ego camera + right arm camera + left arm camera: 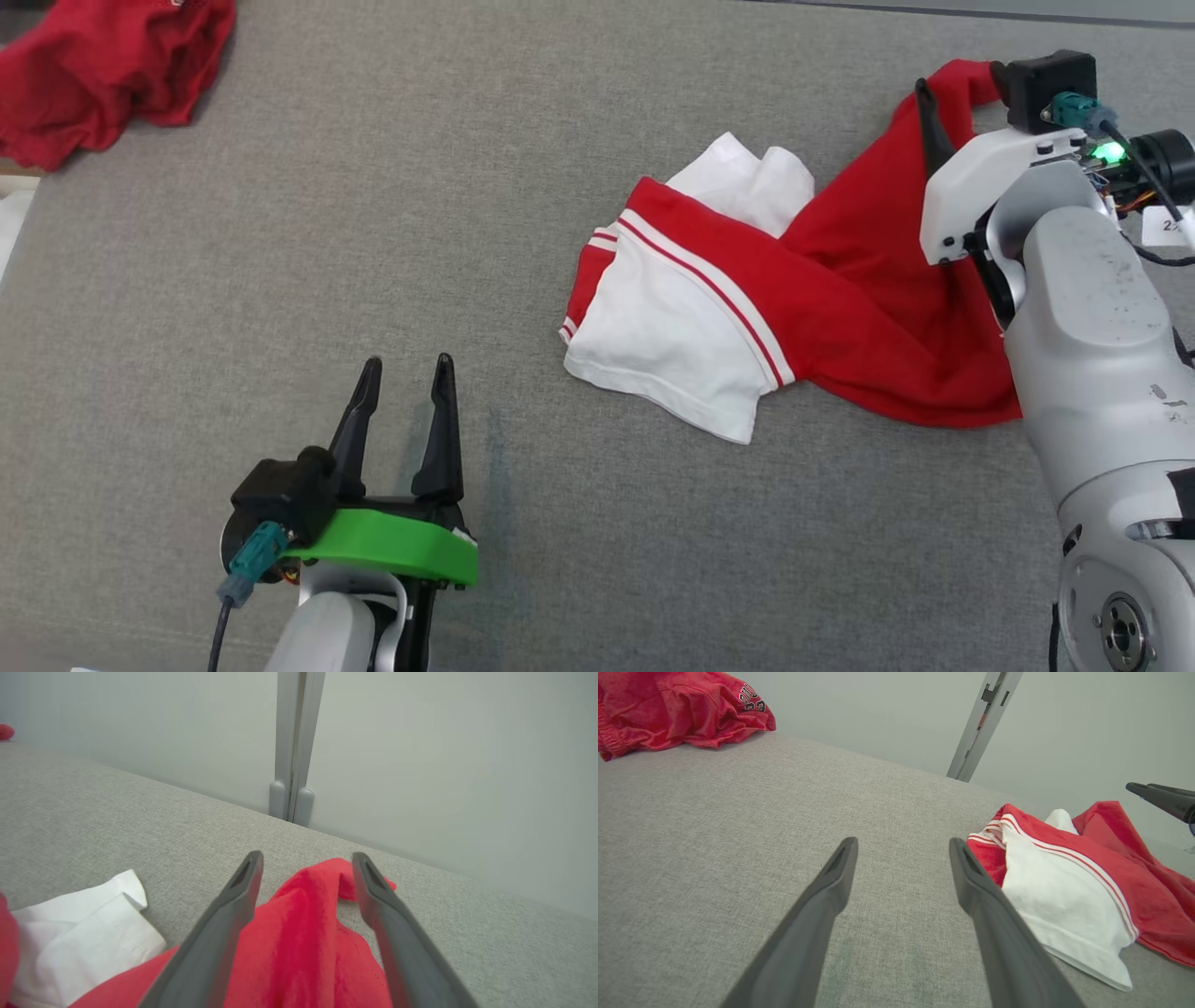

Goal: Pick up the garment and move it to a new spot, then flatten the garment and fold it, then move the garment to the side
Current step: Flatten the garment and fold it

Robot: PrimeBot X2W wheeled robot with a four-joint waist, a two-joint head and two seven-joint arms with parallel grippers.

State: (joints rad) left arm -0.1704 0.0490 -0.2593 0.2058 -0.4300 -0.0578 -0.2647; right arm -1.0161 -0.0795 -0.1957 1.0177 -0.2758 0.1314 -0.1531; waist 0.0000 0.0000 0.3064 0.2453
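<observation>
A crumpled red and white garment (709,317) lies on the grey fabric surface (373,187), right of centre; it also appears in the left wrist view (1064,891). Its red part rises in a ridge toward the far right. My right gripper (962,103) hovers over that ridge, open, with the red cloth (303,933) bunched between its two spread fingers (233,905) but not pinched. My left gripper (408,364) stands open at the lower left, well clear of the garment, with bare surface between its fingers (822,905). The right gripper's dark fingers (1157,798) show side-on in the left wrist view.
A second, all-red garment (103,65) is heaped at the far left corner, seen with black lettering in the left wrist view (677,709). A grey post (292,746) stands against the pale wall behind the surface's far edge. The surface's left edge (19,215) is near that heap.
</observation>
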